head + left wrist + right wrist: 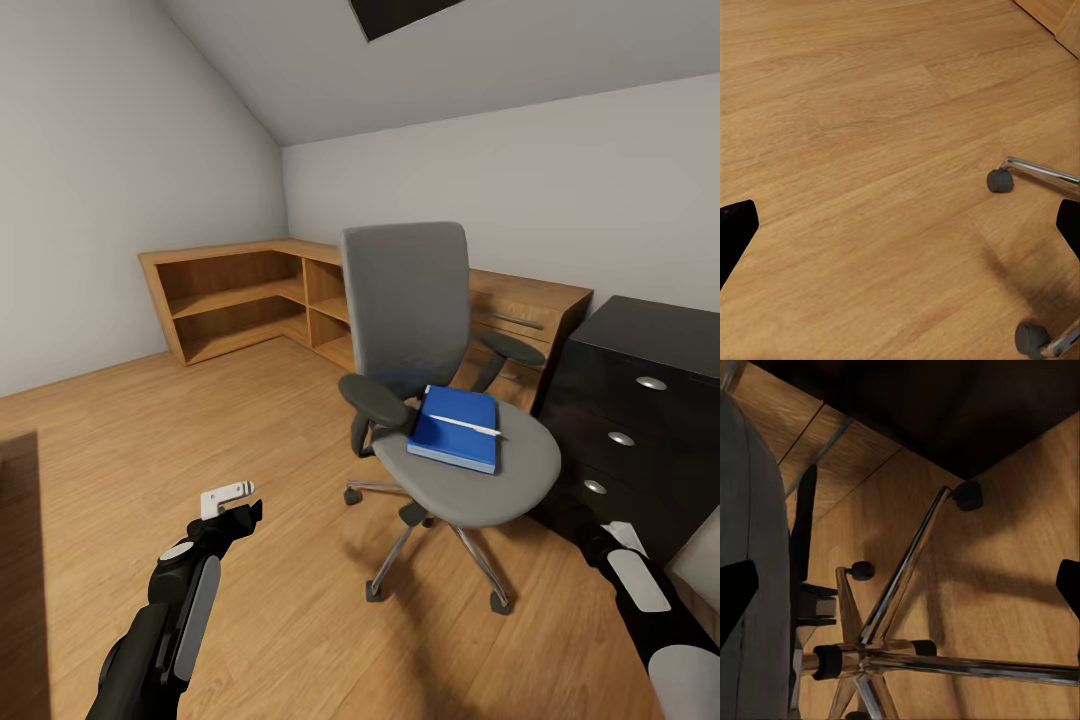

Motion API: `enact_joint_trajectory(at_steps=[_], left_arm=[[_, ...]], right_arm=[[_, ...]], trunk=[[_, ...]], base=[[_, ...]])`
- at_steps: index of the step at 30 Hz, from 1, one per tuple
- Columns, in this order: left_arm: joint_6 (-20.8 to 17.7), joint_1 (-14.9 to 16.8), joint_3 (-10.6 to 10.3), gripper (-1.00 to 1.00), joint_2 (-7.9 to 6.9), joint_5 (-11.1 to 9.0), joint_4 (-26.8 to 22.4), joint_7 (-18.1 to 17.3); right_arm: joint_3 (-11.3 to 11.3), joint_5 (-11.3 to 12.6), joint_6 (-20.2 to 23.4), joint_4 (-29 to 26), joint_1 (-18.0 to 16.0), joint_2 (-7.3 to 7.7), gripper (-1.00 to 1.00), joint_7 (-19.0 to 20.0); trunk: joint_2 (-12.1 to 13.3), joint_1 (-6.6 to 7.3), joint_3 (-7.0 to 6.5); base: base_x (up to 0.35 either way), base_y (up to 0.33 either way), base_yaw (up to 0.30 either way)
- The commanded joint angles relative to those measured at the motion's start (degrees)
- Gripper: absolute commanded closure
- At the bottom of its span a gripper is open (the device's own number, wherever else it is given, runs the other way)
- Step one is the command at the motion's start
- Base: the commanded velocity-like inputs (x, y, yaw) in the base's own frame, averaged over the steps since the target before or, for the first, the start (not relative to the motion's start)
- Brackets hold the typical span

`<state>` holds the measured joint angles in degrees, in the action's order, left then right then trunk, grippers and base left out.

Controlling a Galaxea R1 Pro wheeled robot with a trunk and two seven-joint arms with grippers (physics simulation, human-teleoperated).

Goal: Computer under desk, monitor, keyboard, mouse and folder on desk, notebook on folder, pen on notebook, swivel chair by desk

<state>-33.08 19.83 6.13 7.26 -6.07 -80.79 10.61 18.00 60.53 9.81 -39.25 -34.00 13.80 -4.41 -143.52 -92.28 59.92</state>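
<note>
The swivel chair [410, 300], grey with a chrome star base, stands in the middle of the room facing me. A flat blue cover [455, 430], folder or notebook I cannot tell, lies on its seat with the thin pale pen [465, 425] on top. To the chair's right stands the glossy black desk [660, 330] with round-knobbed drawers. My left gripper [228, 505] hangs open over bare floor, left of the chair; its wrist view [904, 225] shows two chair casters [999, 180]. My right gripper [904, 585] is open, low beside the chair's chrome base [945, 660].
A light wooden L-shaped shelf unit [240, 295] lines the far corner behind the chair. A dark wooden edge [20, 570] rises at my near left. A pale grey shape [702, 560] shows at the right edge. The wood floor [150, 430] to the left is open.
</note>
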Motion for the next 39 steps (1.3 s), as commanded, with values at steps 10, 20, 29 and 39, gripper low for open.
enact_joint_trajectory(at_steps=[10, 20, 29, 39], left_arm=[[-0.24, 0.03, 0.03, -1.00, 0.03, -0.61, -0.07, 0.41], [-0.24, 0.03, 0.02, -1.00, 0.03, -0.59, -0.07, 0.42], [-0.24, 0.03, -0.01, -1.00, 0.03, -0.58, -0.07, 0.38], [-0.24, 0.03, 0.03, -1.00, 0.03, -0.60, -0.07, 0.38]], right_arm=[[0.46, 0.39, 0.29, -0.12, -0.01, 0.02, -1.00, -0.33], [0.32, 0.46, 0.30, -0.07, -0.01, -0.27, -1.00, -0.34], [0.28, 0.47, 0.21, 0.05, -0.01, -0.71, -1.00, -0.33], [0.28, 0.47, 0.24, 0.05, -0.01, -0.73, -1.00, -0.33]], trunk=[[-0.02, 0.01, 0.06], [-0.02, 0.01, 0.06], [-0.02, 0.01, 0.06], [-0.02, 0.01, 0.06]], base=[[0.118, 0.000, 0.000], [0.130, 0.000, 0.000], [0.318, 0.000, 0.000], [0.208, 0.000, 0.021]])
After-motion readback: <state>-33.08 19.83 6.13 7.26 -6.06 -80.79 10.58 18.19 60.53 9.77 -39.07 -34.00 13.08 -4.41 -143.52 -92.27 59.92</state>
